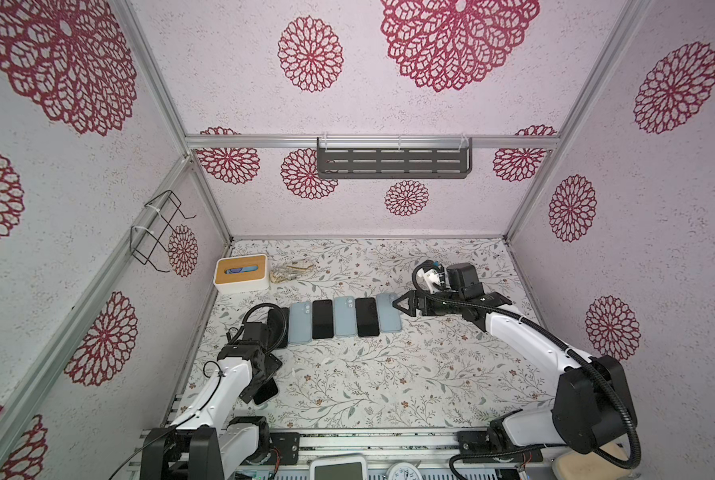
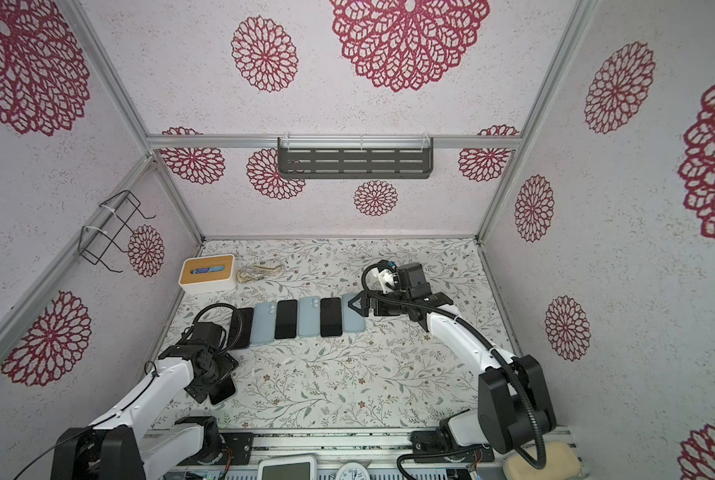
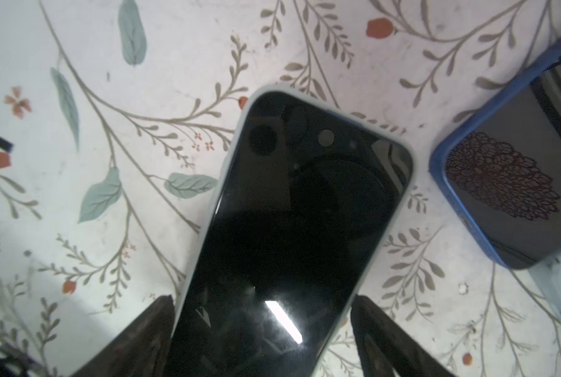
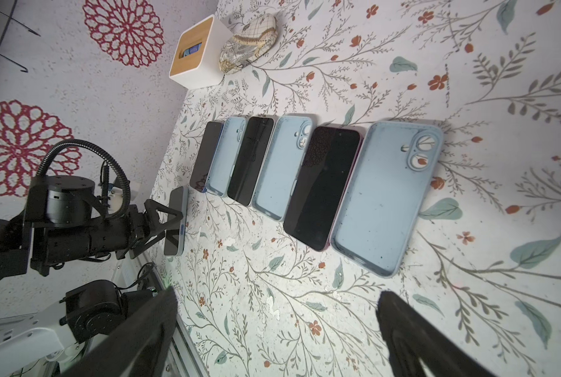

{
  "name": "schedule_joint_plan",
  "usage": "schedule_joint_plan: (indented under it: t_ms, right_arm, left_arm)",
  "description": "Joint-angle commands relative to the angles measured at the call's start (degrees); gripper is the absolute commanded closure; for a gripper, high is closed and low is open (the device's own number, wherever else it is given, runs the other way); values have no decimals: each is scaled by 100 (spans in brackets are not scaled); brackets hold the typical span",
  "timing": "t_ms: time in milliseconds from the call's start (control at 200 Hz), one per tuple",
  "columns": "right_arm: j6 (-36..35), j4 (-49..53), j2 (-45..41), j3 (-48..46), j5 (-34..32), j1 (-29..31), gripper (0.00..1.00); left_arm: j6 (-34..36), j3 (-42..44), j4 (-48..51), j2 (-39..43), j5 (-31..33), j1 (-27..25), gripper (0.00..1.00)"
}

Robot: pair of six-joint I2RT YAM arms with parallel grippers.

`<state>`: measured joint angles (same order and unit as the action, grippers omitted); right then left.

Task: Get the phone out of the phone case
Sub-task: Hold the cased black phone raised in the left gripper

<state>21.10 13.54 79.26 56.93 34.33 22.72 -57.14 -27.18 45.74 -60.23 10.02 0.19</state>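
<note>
White textured walls [image 1: 222,62] patterned with crimson flower medallions [image 1: 310,54] surround a leafy floral-print tabletop [image 1: 389,374] beneath a dark slotted shelf [image 1: 393,162].

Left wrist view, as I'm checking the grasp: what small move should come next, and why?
Probably close the left gripper firmly on the phone: its fingers flank the phone's long edges, contact unclear, and the pale case is on it.

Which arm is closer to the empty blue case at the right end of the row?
Right. The right fingers hang open beside that case; the left fingers are near the row's other end, flanking a cased phone.
</note>
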Motion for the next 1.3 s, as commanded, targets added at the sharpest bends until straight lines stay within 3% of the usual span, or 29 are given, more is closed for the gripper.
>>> schedule_joint_plan:
  t_ms: [0,335,651,911,981,1101,1296]
  right_arm:
    - [78,214,-244,321,-141,27,1]
    - [89,711,-453,416,-437,29,1]
    - [113,872,-510,427,-588,25,1]
    - [100,766,-432,347,-585,22,1]
    - [113,683,-389,328,-535,26,1]
    - [104,510,-278,288,-428,26,1]
    - [109,199,-50,293,-203,28,1]
  left_arm:
    - [-10,236,-351,261,-374,74,13]
    - [142,616,-917,403,-914,453,13]
    - [201,712,-1106,452,-1106,602,28]
    - [237,706,-1172,330,-1294,599,29]
    - [200,688,-1170,281,-1359,564,28]
    - [165,612,-1080,190,-1353,402,17]
    - [3,501,-831,86,-1257,166,11]
